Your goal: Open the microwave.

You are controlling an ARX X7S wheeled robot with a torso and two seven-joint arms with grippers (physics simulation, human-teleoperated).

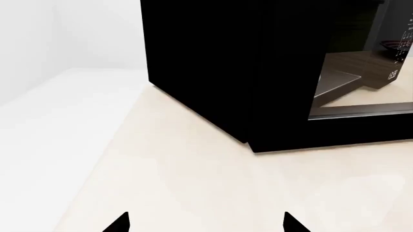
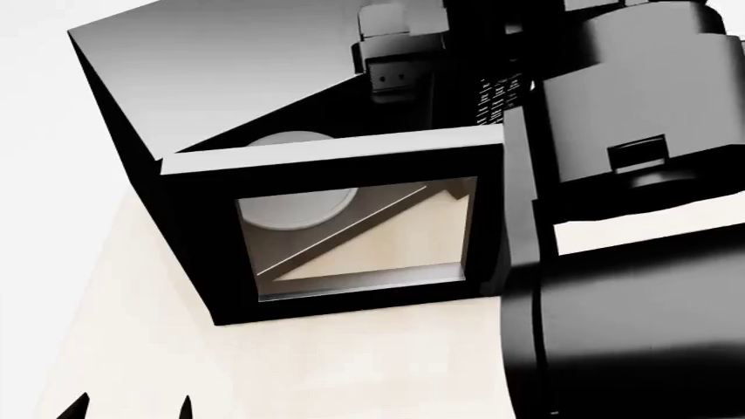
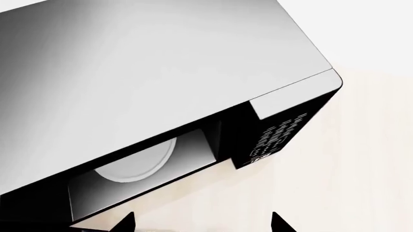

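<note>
microwave (image 2: 349, 175) door (image 2: 361, 231) swung out over counter (image 2: 349, 367), bare counter before it

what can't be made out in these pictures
- Microwave handle: head view, hidden behind the right arm.
- Keypad markings: right wrist view, too small to read.
- Clock digits: left wrist view, at the right frame edge, unclear.
- Left gripper and right gripper: only fingertips show, rest cut off by frame edges.
- Turntable: partly hidden by the cavity's top edge.
</note>
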